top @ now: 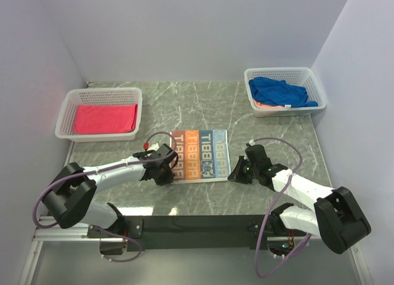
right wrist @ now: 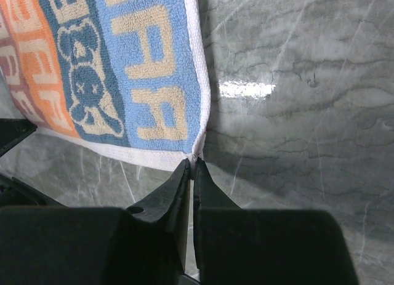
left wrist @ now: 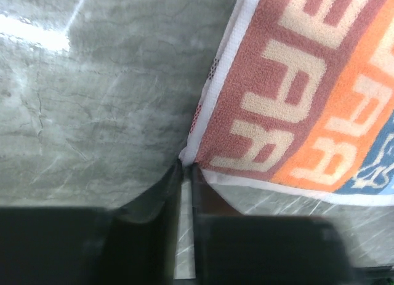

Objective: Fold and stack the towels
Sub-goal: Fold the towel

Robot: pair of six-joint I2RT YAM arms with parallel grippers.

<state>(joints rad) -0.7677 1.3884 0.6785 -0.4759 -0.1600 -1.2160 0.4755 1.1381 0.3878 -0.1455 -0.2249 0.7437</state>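
Note:
The printed orange and blue towel (top: 200, 154) with block letters lies flat on the middle of the table. My left gripper (top: 167, 173) is at its near-left corner. In the left wrist view its fingertips (left wrist: 186, 164) pinch the white hem of the towel (left wrist: 308, 100). My right gripper (top: 236, 173) is at the near-right corner, and in the right wrist view its tips (right wrist: 191, 165) are shut on the white corner of the towel (right wrist: 123, 69). A folded pink-red towel (top: 106, 119) lies in the left basket. A crumpled deep blue towel (top: 280, 91) lies over a salmon-peach one (top: 266, 104) in the right basket.
A white mesh basket (top: 64, 122) stands at the back left and another (top: 317, 88) at the back right. The table (top: 203, 106) is grey marble-patterned, with walls close on the left, right and back.

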